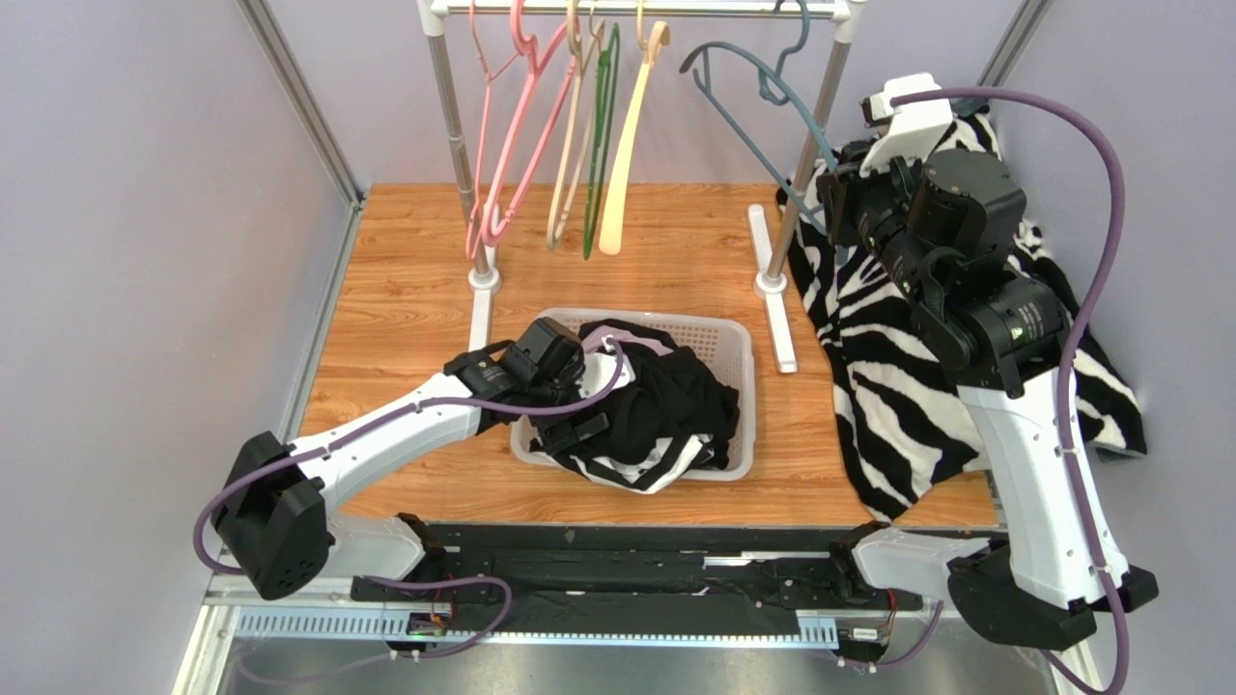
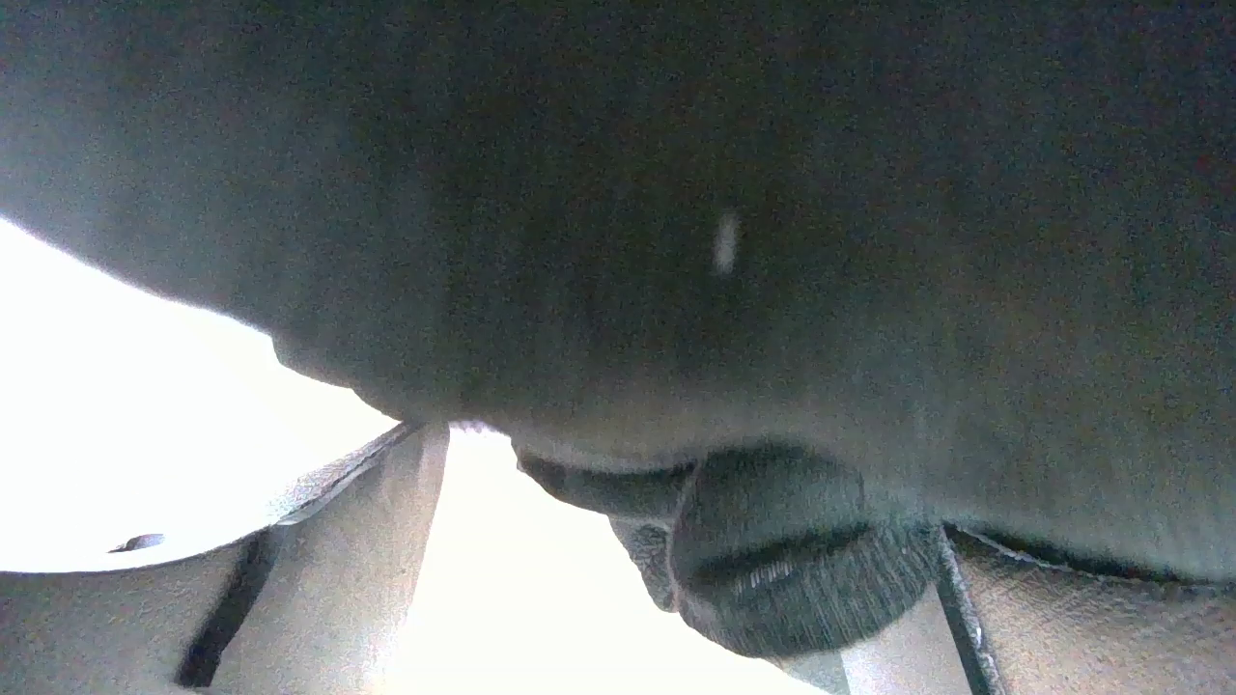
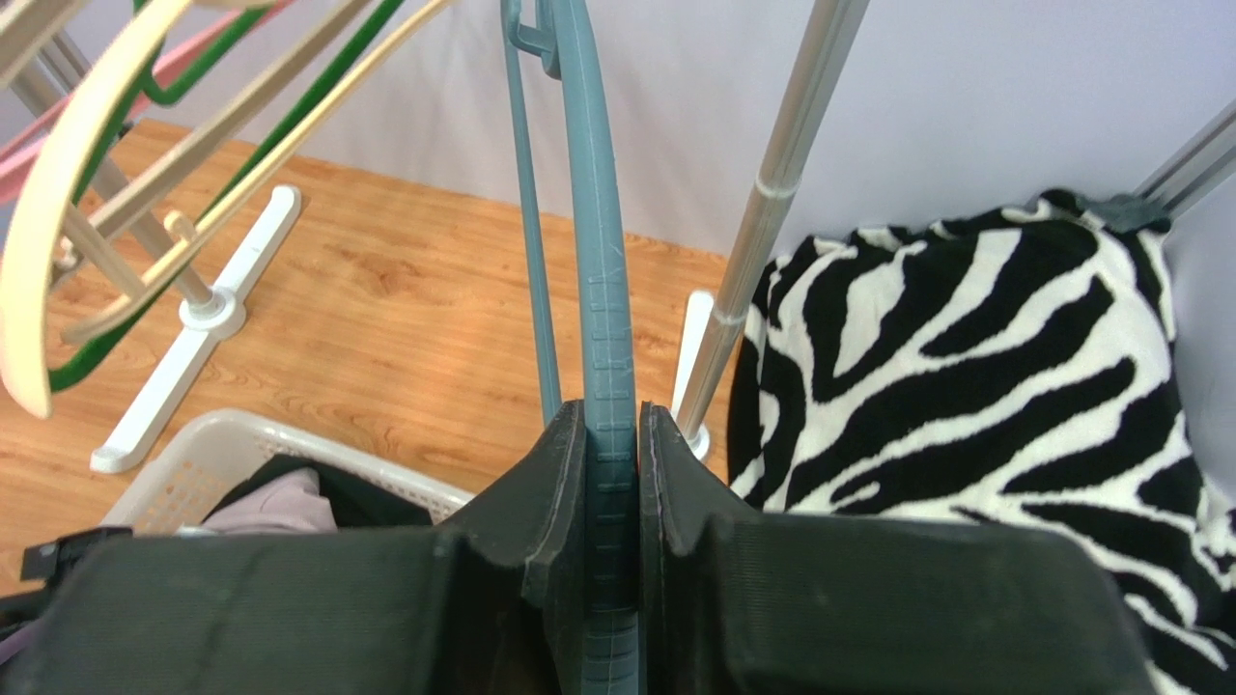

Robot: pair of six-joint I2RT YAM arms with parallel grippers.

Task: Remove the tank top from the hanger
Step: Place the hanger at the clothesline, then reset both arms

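The black tank top (image 1: 675, 398) lies bunched in the white basket (image 1: 743, 348), off any hanger. My left gripper (image 1: 588, 398) is down in the basket against it. In the left wrist view dark fabric (image 2: 755, 261) fills the frame and a rolled hem hangs between the spread fingers (image 2: 363, 536) of the left gripper (image 2: 682, 579), which is open. My right gripper (image 1: 834, 196) is shut on the bare blue-grey hanger (image 3: 602, 290), which hangs by its hook from the rack rail. In the right wrist view the right gripper (image 3: 614, 435) clamps the hanger's arm tight between its pads.
A clothes rack (image 1: 810, 138) stands at the back with pink, cream and green hangers (image 1: 508, 131) on it. A zebra-striped cloth (image 1: 885, 377) is draped at the right, beside my right arm. The basket also holds a striped garment (image 1: 639, 464).
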